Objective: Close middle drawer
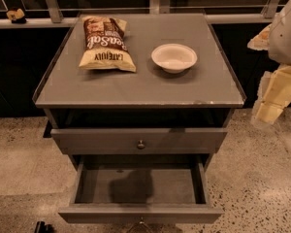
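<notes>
The middle drawer [140, 212] is pulled far out toward me. Its grey inside is empty, and its small knob [140, 223] shows at the bottom edge. The uppermost drawer [184, 141], with a round knob [141, 143], sits just under the tabletop and stands slightly out. The lowest drawer is hidden under the open one. My gripper [270, 106] hangs at the right edge, beside the cabinet's right side and higher than the top drawer, apart from every drawer.
On the grey tabletop [199, 89] lie a chip bag [105, 43] at the back left and a white bowl [174, 57] at the centre right. A railing and dark wall stand behind. Speckled floor [262, 178] lies on both sides. A small dark object [41, 226] is at the bottom left.
</notes>
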Controlling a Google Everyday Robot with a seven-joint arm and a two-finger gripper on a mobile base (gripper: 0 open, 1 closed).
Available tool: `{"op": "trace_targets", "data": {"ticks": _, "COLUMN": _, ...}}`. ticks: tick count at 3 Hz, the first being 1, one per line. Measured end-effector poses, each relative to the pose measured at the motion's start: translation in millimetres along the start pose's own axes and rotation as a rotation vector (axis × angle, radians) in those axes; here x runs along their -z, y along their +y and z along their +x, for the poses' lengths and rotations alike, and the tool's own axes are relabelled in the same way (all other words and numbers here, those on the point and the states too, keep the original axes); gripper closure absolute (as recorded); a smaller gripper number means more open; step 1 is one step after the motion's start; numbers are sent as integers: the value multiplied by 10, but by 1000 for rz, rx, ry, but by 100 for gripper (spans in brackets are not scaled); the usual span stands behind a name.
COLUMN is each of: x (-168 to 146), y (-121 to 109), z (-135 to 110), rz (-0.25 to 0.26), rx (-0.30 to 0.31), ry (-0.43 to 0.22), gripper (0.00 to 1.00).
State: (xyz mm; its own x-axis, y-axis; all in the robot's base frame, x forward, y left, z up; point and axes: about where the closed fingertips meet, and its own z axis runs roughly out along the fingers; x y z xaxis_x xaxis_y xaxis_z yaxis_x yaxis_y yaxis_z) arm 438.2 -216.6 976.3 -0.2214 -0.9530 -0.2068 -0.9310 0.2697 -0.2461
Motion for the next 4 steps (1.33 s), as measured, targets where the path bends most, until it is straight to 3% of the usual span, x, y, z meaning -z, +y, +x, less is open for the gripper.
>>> {"op": "trace_targets", "data": {"ticks": 1, "x": 0, "y": 0, "z": 0, "rz": 0, "rx": 0, "ry": 0, "gripper": 0}}
{"op": "trace_targets", "data": {"ticks": 2, "x": 166, "y": 103, "z": 63, "rz": 39, "rx": 10, "ry": -4, "gripper": 0}}
{"op": "trace_targets", "data": {"ticks": 3, "x": 214, "y": 358, "z": 303, "rz": 72, "rx": -28, "ry": 42, "gripper": 0}}
{"op": "trace_targets", "data": {"ticks": 4, "x": -20, "y": 669, "z": 614, "rz": 42, "rx": -88, "ry": 100, "gripper": 0}}
